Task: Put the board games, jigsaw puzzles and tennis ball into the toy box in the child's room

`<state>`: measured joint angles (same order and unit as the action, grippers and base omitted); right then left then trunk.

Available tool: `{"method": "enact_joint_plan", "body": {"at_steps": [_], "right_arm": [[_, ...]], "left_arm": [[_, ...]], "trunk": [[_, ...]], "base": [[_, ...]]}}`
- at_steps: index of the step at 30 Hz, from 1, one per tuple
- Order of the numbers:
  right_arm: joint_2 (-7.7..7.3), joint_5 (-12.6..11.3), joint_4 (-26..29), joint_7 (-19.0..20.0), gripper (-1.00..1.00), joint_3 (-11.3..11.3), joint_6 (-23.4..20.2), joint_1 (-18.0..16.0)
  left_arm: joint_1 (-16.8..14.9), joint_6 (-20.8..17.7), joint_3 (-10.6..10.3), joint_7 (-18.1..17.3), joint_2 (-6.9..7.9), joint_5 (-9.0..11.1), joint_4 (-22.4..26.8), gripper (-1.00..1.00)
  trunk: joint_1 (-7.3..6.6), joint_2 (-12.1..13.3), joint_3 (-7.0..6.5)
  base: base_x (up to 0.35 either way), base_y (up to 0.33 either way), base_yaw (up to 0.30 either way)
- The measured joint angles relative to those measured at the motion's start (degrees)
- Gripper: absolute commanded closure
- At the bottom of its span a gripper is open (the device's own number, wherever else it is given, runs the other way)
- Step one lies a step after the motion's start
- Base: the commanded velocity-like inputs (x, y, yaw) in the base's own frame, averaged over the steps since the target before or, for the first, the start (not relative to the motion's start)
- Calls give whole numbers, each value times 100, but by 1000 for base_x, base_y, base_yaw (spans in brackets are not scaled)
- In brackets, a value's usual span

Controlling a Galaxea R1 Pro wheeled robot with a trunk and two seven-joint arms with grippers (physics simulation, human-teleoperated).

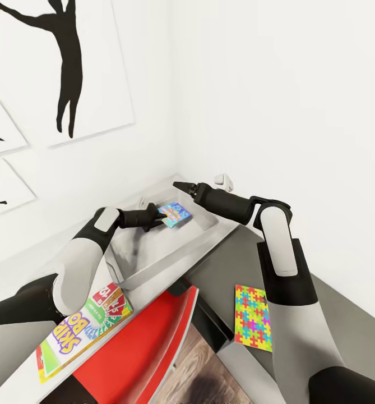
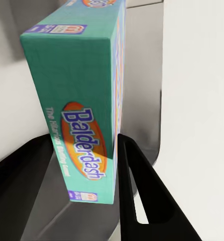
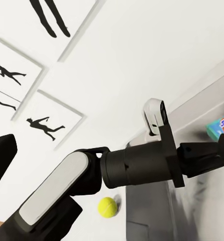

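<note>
Balderdash box (image 1: 174, 215) clamped in left gripper (image 1: 156, 220) jaws, held over toy box (image 1: 153, 252) on bench (image 1: 344, 320). Right gripper (image 1: 183, 187) jaws: empty. Still out: Skip-Bo game (image 1: 83, 331), jigsaw puzzle (image 1: 253, 317), tennis ball (image 3: 108, 206). Task looks early.

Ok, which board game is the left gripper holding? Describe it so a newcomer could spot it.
Start at the grey toy box on the table against the white wall. Over it, the left gripper grips a teal box lettered Balderdash. Unlike the Skip-Bo box and the multicoloured jigsaw puzzle lying flat nearer the robot, it is held aloft.
</note>
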<state>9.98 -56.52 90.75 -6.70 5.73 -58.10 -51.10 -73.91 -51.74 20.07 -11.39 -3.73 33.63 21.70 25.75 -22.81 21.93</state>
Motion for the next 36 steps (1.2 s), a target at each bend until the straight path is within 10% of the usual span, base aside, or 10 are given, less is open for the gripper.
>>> {"method": "enact_joint_plan", "body": {"at_steps": [30, 31, 36], "right_arm": [[0, -2, 0, 0, -100, 17, 19, 0], [0, -2, 0, 0, -100, 17, 21, 0], [0, -2, 0, 0, -100, 20, 26, 0]], "left_arm": [[-2, 12, 0, -264, -18, 19, 0, 100], [0, 12, 0, -265, -18, 20, 1, -100], [0, 11, 1, -268, -18, 26, 2, -100]], "trunk": [[0, 0, 273], [0, 0, 282], [0, 0, 328]], "base": [[0, 0, 0], [0, 0, 0], [0, 0, 0]]}}
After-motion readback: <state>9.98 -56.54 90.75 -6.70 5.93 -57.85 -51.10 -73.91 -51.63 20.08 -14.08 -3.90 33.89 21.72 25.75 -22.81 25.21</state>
